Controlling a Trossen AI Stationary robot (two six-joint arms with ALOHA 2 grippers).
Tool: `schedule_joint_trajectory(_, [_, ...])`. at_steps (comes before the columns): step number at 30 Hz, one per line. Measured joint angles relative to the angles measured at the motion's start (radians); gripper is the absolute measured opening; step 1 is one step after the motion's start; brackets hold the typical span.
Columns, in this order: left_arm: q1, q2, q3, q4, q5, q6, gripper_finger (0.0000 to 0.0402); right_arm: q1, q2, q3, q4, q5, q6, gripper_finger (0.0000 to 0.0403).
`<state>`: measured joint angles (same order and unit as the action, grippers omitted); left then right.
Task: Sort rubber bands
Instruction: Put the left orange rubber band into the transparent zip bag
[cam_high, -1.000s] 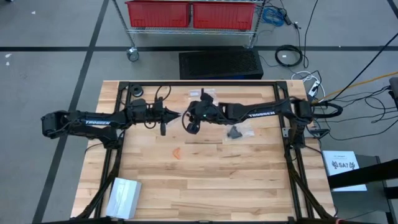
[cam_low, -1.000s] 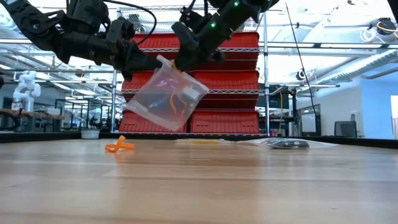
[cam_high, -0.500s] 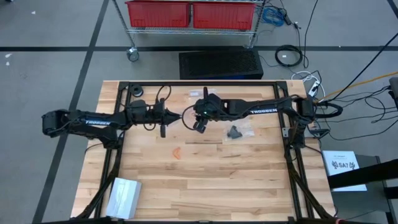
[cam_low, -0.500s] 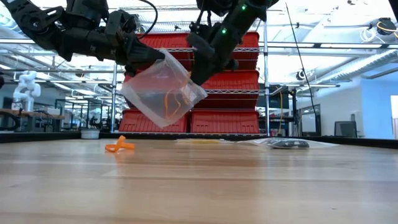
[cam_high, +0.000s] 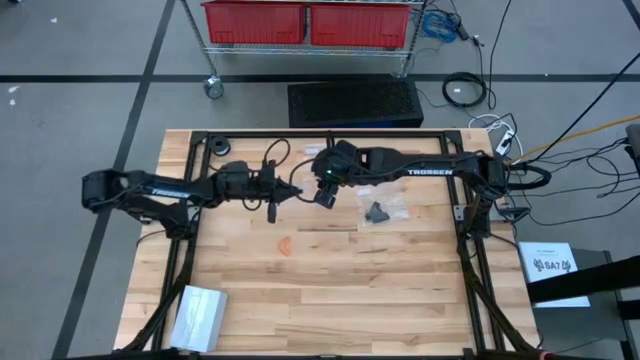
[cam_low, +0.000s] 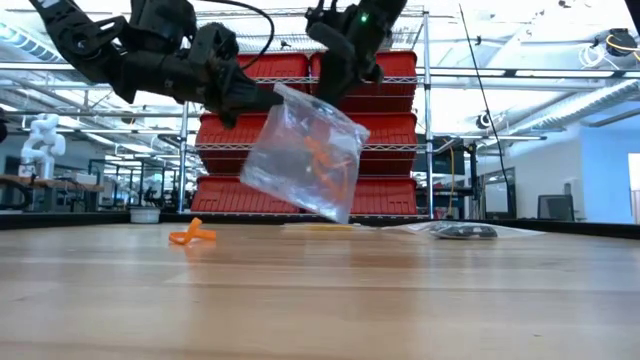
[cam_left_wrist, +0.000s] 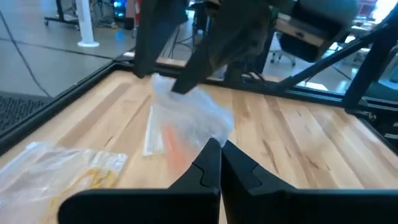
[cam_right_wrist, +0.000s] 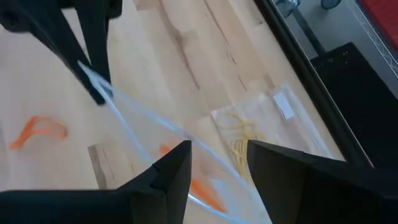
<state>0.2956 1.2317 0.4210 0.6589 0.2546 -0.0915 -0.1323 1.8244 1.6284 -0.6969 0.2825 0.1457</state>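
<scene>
A clear plastic bag (cam_low: 305, 150) with orange rubber bands (cam_low: 320, 155) inside hangs above the table's middle, and my left gripper (cam_low: 262, 97) is shut on it. My right gripper (cam_low: 335, 85) is open just above the bag's upper edge; in the right wrist view that edge (cam_right_wrist: 134, 115) runs toward the gap between its fingers (cam_right_wrist: 180, 168). One orange rubber band (cam_high: 284, 245) lies flat on the wood, nearer the front. Pale yellowish bands lie in a second bag (cam_right_wrist: 249, 137) on the table's far side. Black bands lie in a third bag (cam_high: 380, 212). My left gripper pinches the bag's upper corner (cam_low: 277, 92) between its two shut fingers, coming nearly level from the table's left. The bag (cam_left_wrist: 186, 121) hangs slantwise below and beyond the fingertips, clear of the table. I cannot tell whether my right gripper touches the bag's upper edge.
A white box (cam_high: 198, 315) sits at the near left corner. The black frame rails (cam_high: 320, 133) run along the table's far edge and sides. Bare wood lies across the table's near half.
My right gripper has risen and drawn back from the bag toward the table's right, tipping more steeply down. My left gripper has moved a little toward the table's right with the bag, which has swung rightward and now hangs less slanted, still clear of the table.
</scene>
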Motion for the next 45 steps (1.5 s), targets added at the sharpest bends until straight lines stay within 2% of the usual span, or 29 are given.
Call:
schedule_joint_trajectory(5, [-0.01, 0.019, 0.003, 0.045, -0.033, 0.002, 0.0, 0.016, 0.0, 0.061, -0.126, -0.01, -0.014, 0.0151])
schedule_joint_trajectory(10, [0.005, 0.019, -0.012, 0.039, -0.102, 0.002, 0.0, 0.062, -0.014, 0.074, -0.169, -0.232, -0.007, 0.0151])
schedule_joint_trajectory(13, [0.027, 0.018, -0.024, 0.04, -0.103, 0.001, 0.0, 0.107, -0.021, 0.049, -0.158, -0.261, 0.019, 0.0151])
schedule_joint_trajectory(16, [0.047, 0.013, -0.042, 0.042, -0.103, -0.001, 0.0, 0.154, -0.013, -0.04, -0.029, -0.261, 0.047, 0.0151])
schedule_joint_trajectory(21, [0.065, -0.018, -0.063, 0.045, -0.102, -0.006, 0.0, 0.221, 0.049, -0.222, 0.331, -0.272, 0.079, 0.0151])
schedule_joint_trajectory(27, [0.065, -0.05, -0.067, 0.039, -0.097, 0.0, 0.0, 0.241, 0.2, -0.256, 0.63, -0.313, 0.029, 0.0152])
schedule_joint_trajectory(31, [0.065, -0.051, -0.067, 0.037, -0.093, 0.001, 0.0, 0.236, 0.292, -0.219, 0.674, -0.313, 0.035, 0.0172])
schedule_joint_trajectory(39, [0.065, -0.051, -0.067, 0.031, -0.092, 0.02, 0.0, 0.236, 0.439, -0.071, 0.676, -0.275, 0.016, 0.0243])
schedule_joint_trajectory(45, [0.065, -0.05, -0.068, 0.003, -0.091, 0.026, 0.0, 0.23, 0.52, 0.033, 0.564, -0.254, -0.01, 0.025])
